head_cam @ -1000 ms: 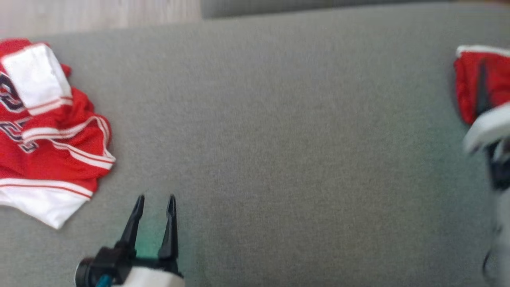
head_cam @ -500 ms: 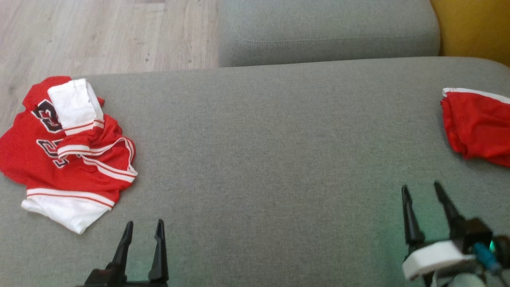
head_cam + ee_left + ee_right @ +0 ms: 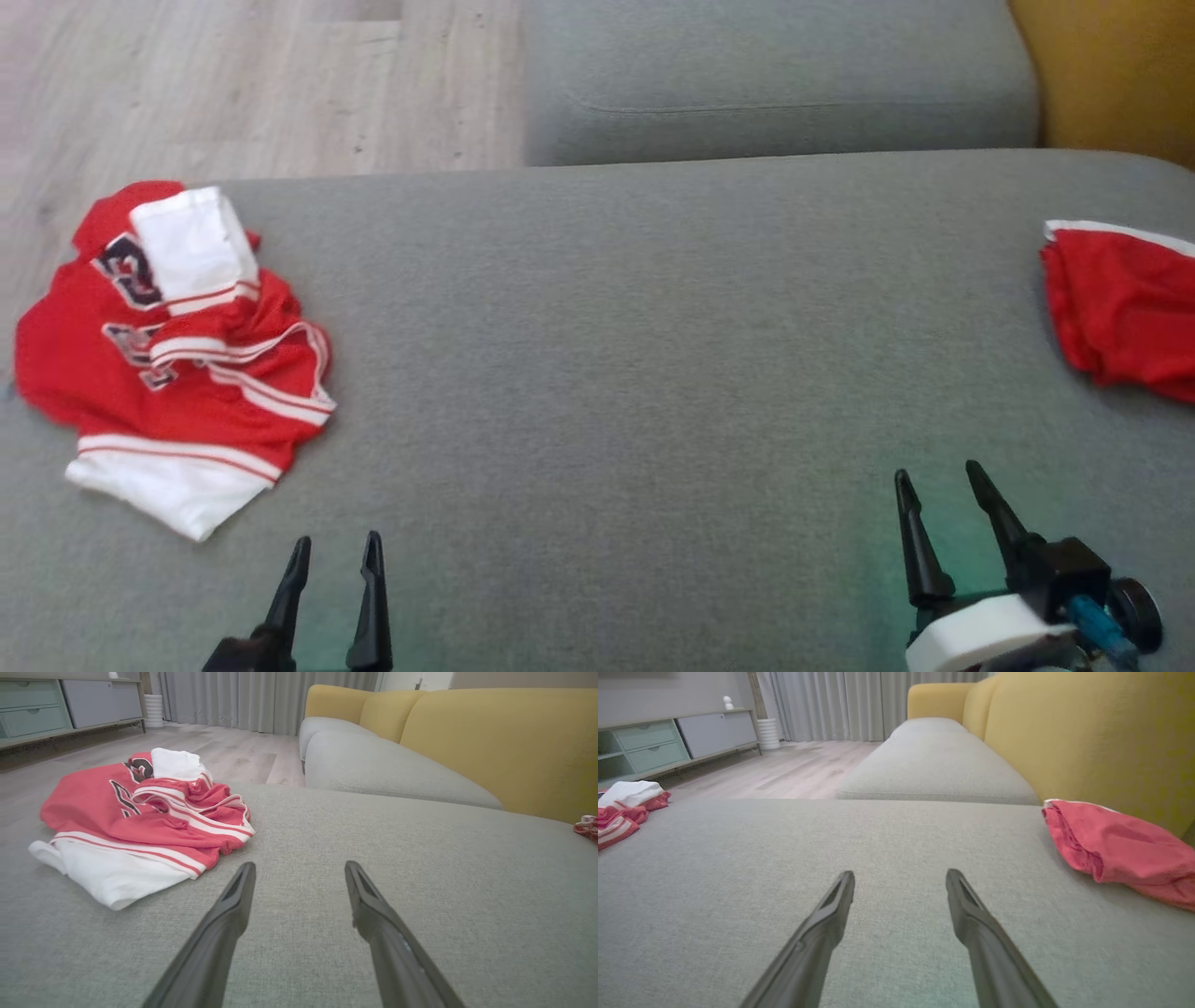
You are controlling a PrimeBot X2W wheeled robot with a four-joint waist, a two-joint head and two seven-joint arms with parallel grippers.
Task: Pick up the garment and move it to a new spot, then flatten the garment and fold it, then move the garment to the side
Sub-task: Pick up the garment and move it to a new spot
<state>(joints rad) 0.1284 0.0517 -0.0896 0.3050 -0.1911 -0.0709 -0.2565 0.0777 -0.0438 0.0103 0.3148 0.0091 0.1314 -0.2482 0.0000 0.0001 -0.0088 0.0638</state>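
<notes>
A crumpled red and white garment (image 3: 177,373) with dark lettering lies at the left end of the grey cushion (image 3: 635,373). In the left wrist view the garment (image 3: 140,821) is ahead and to the left of my left gripper (image 3: 300,865). That gripper (image 3: 337,541) stands open and empty at the bottom left, a short way right of the garment's white hem. My right gripper (image 3: 936,471) is open and empty at the lower right, above bare cushion. In the right wrist view it (image 3: 900,872) points across the cushion, with the garment (image 3: 616,807) far off at the left edge.
A folded red cloth (image 3: 1120,308) with a white edge lies at the cushion's right end, near the yellow backrest (image 3: 1087,742). A second grey cushion (image 3: 775,84) adjoins at the back. Wooden floor (image 3: 233,84) lies beyond the left part.
The head camera has tilted, so the whole view shifted. My right arm has drawn back from the red cloth at the right edge to the lower right. Both grippers stay open.
</notes>
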